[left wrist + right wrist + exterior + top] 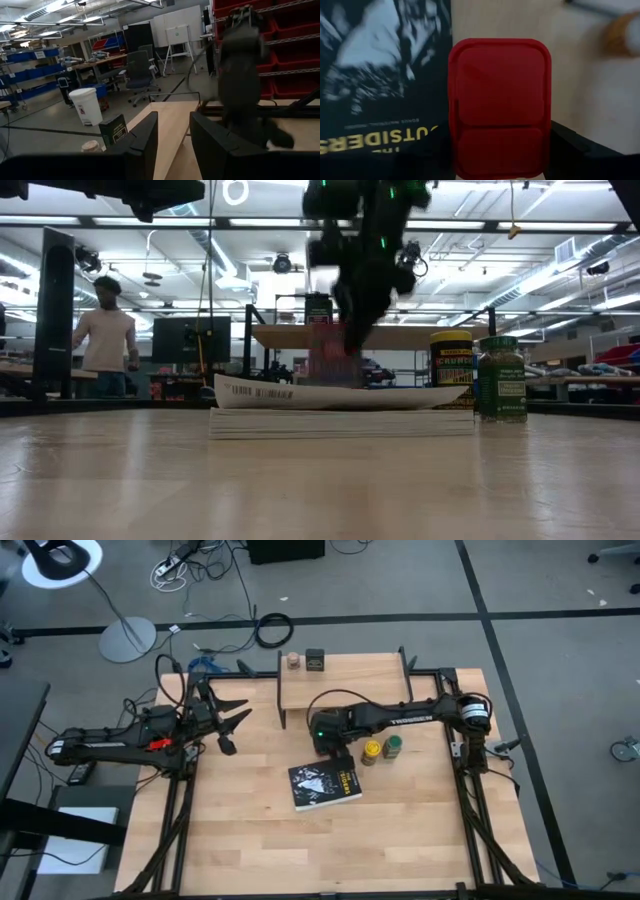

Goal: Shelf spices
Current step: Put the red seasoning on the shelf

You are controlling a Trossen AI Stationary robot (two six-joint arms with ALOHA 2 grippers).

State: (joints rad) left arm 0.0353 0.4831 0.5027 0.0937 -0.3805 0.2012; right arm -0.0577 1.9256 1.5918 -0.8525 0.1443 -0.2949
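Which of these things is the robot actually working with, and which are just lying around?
Part of the job: red tin, yellow-topped jar, green-topped jar, pale little jar, dark tin, shelf.

Just lying about: black book.

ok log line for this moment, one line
right gripper: around red tin, beside book | left gripper: open, idle, table's left | shelf: two spices on it

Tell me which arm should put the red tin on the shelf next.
The right. Its gripper is down over the red tin beside the book, fingers either side. The left gripper waits open at the table's left, away from the spices.
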